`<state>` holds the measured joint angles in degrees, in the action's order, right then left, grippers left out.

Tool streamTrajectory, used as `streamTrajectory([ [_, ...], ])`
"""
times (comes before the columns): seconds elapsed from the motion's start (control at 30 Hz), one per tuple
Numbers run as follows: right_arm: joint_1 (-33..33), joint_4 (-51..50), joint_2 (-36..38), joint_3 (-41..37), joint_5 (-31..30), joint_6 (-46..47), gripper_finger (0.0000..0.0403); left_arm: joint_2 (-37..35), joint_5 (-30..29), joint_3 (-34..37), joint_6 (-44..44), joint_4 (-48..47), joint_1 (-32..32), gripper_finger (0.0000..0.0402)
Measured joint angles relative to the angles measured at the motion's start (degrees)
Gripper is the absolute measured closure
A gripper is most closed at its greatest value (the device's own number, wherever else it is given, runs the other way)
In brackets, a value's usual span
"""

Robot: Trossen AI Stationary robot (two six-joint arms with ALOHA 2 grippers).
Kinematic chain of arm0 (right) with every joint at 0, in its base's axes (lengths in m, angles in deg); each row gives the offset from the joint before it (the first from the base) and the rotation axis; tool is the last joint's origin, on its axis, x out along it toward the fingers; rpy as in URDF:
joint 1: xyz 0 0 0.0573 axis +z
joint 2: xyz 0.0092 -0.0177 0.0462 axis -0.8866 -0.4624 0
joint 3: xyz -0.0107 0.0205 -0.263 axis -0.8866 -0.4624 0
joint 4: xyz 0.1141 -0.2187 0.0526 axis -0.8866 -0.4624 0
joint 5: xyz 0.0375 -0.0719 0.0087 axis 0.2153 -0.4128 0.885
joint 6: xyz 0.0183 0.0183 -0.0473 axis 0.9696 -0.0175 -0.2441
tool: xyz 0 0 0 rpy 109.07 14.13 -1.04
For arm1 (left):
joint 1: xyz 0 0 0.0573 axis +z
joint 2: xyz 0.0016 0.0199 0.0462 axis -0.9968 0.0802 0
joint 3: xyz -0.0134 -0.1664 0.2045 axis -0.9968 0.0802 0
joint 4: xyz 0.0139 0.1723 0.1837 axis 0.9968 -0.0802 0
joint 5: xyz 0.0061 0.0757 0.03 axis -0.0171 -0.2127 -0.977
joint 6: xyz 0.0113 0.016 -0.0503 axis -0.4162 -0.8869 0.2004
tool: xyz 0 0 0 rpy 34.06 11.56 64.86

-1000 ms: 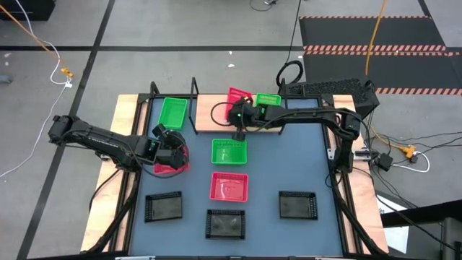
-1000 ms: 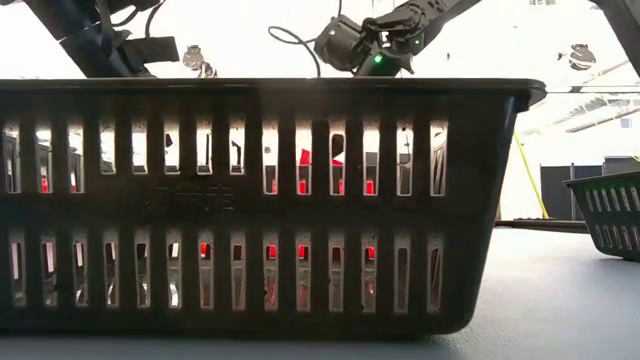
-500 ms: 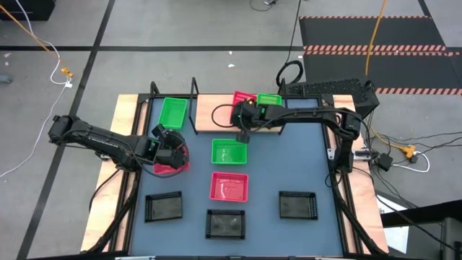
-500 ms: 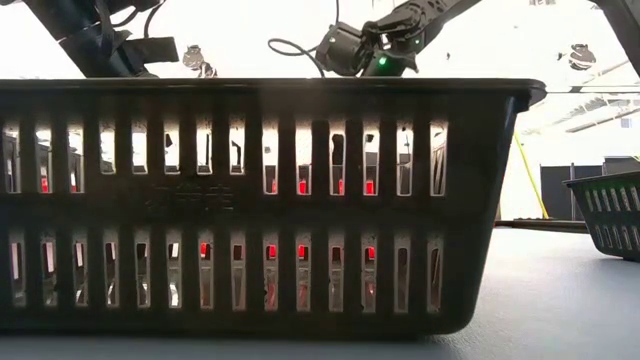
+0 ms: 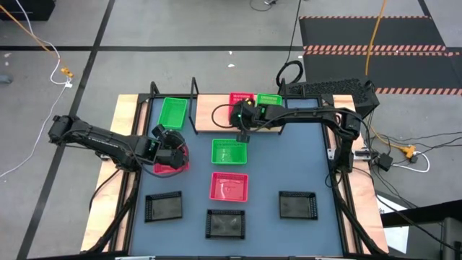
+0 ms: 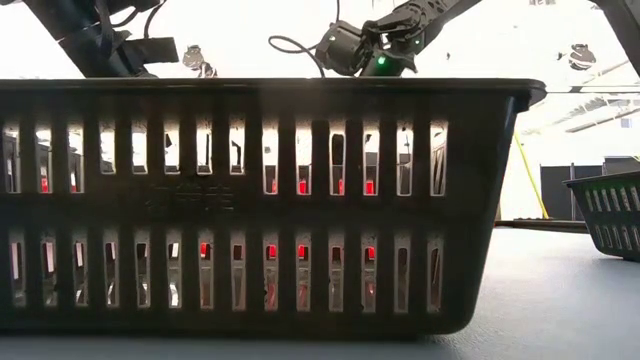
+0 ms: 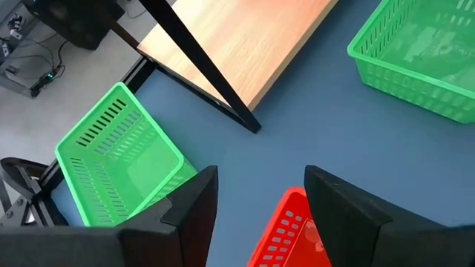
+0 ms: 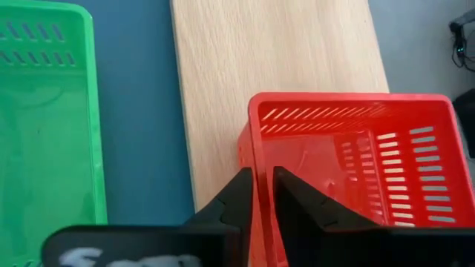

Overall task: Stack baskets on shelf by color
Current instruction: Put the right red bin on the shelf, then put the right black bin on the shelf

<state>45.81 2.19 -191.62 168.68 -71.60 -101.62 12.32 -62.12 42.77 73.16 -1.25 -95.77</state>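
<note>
While a pink-red basket (image 8: 349,170) sits on the shelf (image 8: 274,67), its near wall runs between the right gripper (image 8: 263,194) fingers, barely parted; grip or release cannot be told. Left gripper (image 7: 260,211) is half open above another pink-red basket (image 7: 297,237), mostly cut off. Black basket (image 6: 260,200) blocks the low view; embossed lettering unreadable.

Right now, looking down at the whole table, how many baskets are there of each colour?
Green baskets: 3
Red baskets: 3
Black baskets: 3
Total: 9
</note>
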Motion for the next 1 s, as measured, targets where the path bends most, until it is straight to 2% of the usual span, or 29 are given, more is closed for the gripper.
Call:
streamTrajectory([
  [0.23,0.0,0.0,1.6,-0.1,0.4,5.7,0.0312,0.0,0.0,0.0,-0.4,0.0,0.0,0.0199],
  [0.4,0.0,0.4,6.5,-0.1,5.6,10.3,0.0281,0.0,0.0,0.0,-0.2,0.0,0.0,0.0199],
  [0.57,1.1,0.8,11.7,-0.5,8.0,12.1,0.0256,0.0,0.1,0.0,0.5,0.1,0.0,0.0199],
  [0.77,5.0,5.8,17.6,-8.7,12.5,15.6,0.0246,0.0,0.2,0.0,1.5,0.1,-0.7,0.0199],
  [0.9,8.6,14.1,21.6,-16.2,19.2,16.0,0.0246,0.0,0.1,0.0,1.0,0.3,-1.8,0.0199],
  [1.0,10.8,25.0,24.0,-22.3,26.4,16.0,0.0246,0.0,-0.1,0.0,-0.1,1.2,-1.9,0.0199],
])
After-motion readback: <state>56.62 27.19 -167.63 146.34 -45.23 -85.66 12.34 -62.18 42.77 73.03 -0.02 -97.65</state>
